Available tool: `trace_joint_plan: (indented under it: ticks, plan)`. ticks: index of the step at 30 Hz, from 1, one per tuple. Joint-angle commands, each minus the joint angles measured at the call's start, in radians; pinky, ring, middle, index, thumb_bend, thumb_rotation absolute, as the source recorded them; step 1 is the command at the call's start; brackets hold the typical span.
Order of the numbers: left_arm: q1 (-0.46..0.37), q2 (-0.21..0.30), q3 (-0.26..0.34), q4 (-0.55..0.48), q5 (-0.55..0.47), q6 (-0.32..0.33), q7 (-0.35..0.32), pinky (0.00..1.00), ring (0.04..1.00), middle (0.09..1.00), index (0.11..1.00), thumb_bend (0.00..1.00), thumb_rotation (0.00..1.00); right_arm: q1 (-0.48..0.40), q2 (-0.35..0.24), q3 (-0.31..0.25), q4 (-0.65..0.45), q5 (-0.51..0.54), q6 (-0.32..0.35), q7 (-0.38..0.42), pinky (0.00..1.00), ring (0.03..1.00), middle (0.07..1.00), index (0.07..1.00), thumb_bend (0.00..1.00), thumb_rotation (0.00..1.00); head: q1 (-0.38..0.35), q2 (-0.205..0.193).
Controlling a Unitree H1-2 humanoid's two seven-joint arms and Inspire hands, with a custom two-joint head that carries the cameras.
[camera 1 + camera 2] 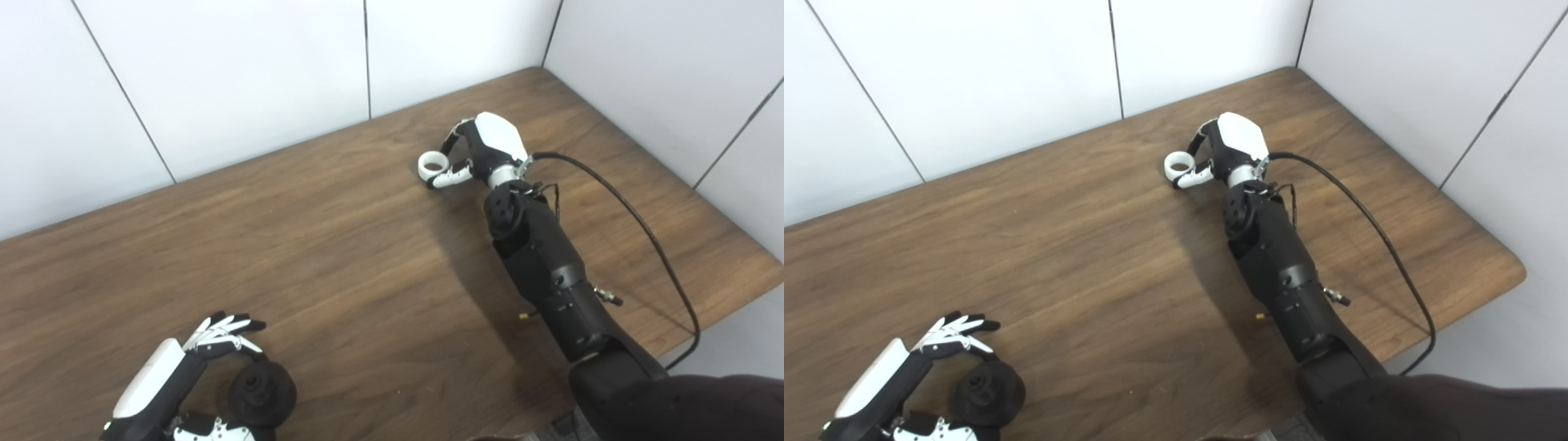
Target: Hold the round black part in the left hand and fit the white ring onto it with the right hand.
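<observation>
The right arm reaches far across the wooden bench [343,245] toward the back wall, its right hand [484,150] bent at the wrist with the white back facing up. Its fingers [450,177] pinch the white ring [432,163], which sits at the bench surface; whether it is lifted cannot be told. At the near left corner, the left hand [184,380] curls around the round black part [262,393], fingers arched over its rim, thumb below.
</observation>
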Motion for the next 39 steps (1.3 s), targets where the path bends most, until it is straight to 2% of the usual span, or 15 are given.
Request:
trace_joint_plan:
  ticks: [1, 13, 20, 26, 39]
  plan:
    - [-0.014, 0.010, 0.013, -0.017, -0.021, -0.028, 0.014, 1.00, 0.926, 0.851, 0.477, 0.52, 0.05, 0.018, -0.013, 0.005, 0.015, -0.002, 0.017, 0.010, 0.78, 0.910, 0.856, 0.482, 0.51, 0.13, -0.002, -0.005]
    - [-0.021, 0.007, 0.012, 0.001, -0.017, -0.032, 0.017, 1.00, 0.934, 0.859, 0.478, 0.52, 0.05, 0.018, -0.017, 0.007, 0.001, 0.001, 0.017, 0.024, 0.78, 0.905, 0.857, 0.482, 0.51, 0.13, 0.001, -0.003]
    - [-0.058, -0.014, -0.001, 0.040, 0.018, -0.013, 0.020, 1.00, 0.929, 0.851, 0.478, 0.51, 0.05, 0.026, -0.057, 0.072, -0.079, 0.053, 0.003, 0.015, 0.78, 0.908, 0.857, 0.477, 0.51, 0.13, 0.036, -0.005]
    - [-0.108, -0.054, -0.019, 0.098, 0.069, 0.000, 0.033, 1.00, 0.928, 0.856, 0.478, 0.51, 0.04, 0.043, -0.086, 0.111, -0.184, 0.088, 0.007, 0.055, 0.76, 0.917, 0.874, 0.478, 0.51, 0.14, 0.140, 0.027]
    - [-0.196, -0.123, -0.072, 0.270, 0.185, 0.002, 0.101, 1.00, 0.934, 0.884, 0.479, 0.52, 0.04, 0.069, -0.109, 0.146, -0.394, 0.156, -0.010, 0.136, 0.71, 0.929, 0.892, 0.479, 0.51, 0.14, 0.266, 0.068]
